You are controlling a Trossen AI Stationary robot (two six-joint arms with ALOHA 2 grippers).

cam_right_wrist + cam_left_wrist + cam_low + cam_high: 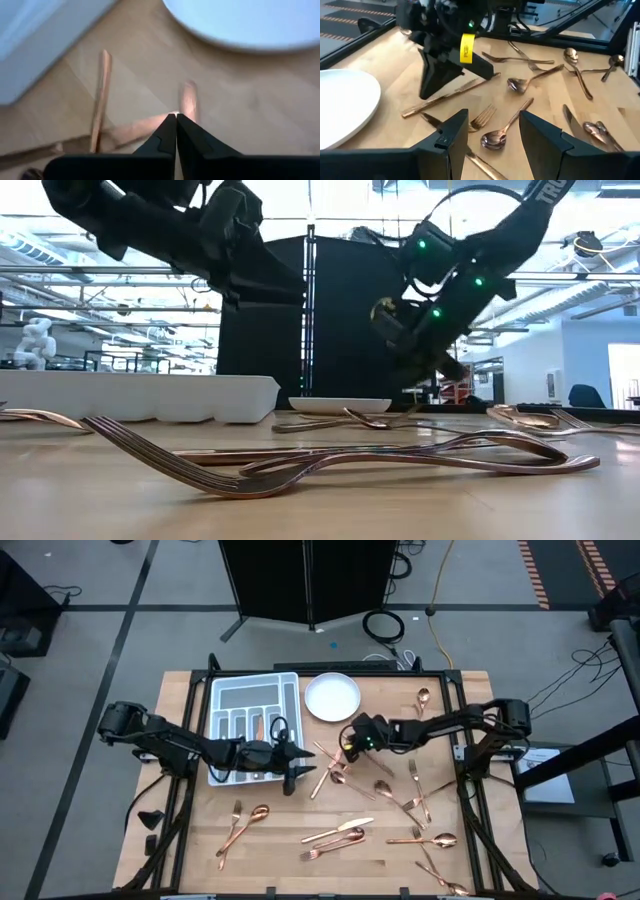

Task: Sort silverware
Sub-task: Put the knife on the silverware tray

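My wooden counter (300,870) stands on grey floor (90,650); black partition (305,575) behind; bright ceiling lights (130,275).

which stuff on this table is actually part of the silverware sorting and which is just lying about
Part of the job:
- copper silverware scattered over the wooden table
- grey compartmented tray, with a piece or two already in it
- right gripper, shut, down among the pieces below the plate
- left gripper, open, beside the tray

Just lying about:
- white plate
- cables on the floor
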